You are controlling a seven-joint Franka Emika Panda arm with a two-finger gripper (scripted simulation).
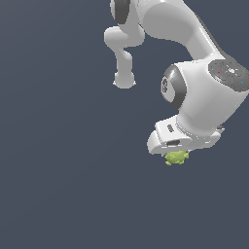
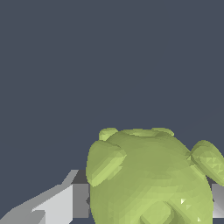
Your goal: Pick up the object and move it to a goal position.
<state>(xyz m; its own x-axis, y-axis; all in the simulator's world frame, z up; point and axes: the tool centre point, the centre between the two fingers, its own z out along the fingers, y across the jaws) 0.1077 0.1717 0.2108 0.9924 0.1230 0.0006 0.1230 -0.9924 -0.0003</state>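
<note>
A: Where is the knobbed yellow-green object (image 2: 151,179)?

B: Between the fingers (image 2: 65,203) of our claw (image 1: 176,151), which appears clenched on it.

A: How do we carry well?

B: We hold firmly and move smoothly. The slate-blue floor (image 1: 63,185) shows no obstacle; no goal marker is visible.

The supporting surface was a flat, plain slate-blue floor (image 1: 58,185) — uniform in colour, without seams or markings. Toward four o'clock of the exterior view's centre sat a small yellow-green lumpy object with little knobs (image 1: 176,157); whether it rested on the floor or hung just clear of it could not be told. In the wrist view the same surface (image 2: 109,57) spread beyond the object (image 2: 148,179) — bare and even.
</note>
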